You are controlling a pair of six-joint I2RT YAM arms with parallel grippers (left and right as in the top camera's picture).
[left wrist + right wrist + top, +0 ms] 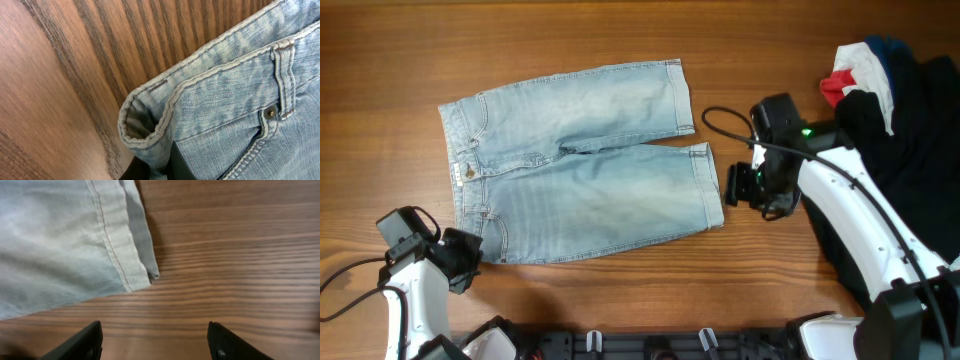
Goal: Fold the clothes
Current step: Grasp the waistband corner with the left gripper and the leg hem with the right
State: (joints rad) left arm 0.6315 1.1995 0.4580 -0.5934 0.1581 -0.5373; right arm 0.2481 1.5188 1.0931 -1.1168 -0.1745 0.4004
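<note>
Jeans point(580, 170) – risk at the waistband: the left claw point(460, 262) seems to have only the very corner of the thick band. A hard pull could slip it free, or drag the whole garment instead of lifting it.
Jeans – risk at the hem: only one end is gripped. If the left side lifts alone, the legs may trail, bunch and give a crooked fold.
Jeans – risk of a thin grab: the hem corner point(145, 272) is a double layer, so a shallow pinch there might catch the top layer only.
Jeans – look: pale-blue faded denim, front up and spread flat. The legs are short and slightly parted, the seams heavy, and a rivet point(270, 113) sits beside a belt loop point(285, 75).
Jeans – place: left of the counter's point(620, 40) middle, with the waistband toward the left edge and the hems toward the right.
Left claw point(159, 162): narrow, apparently pinching the waistband corner nearest the front edge.
Right claw point(155, 347): spread wide and holding nothing, over bare wood just beyond the near leg's hem point(738, 185).
Cable point(720, 120): loops close to the far leg's hem and could snag.
Other clothes point(905, 90): black, white, red and navy, heaped at the far right corner, well apart.
</note>
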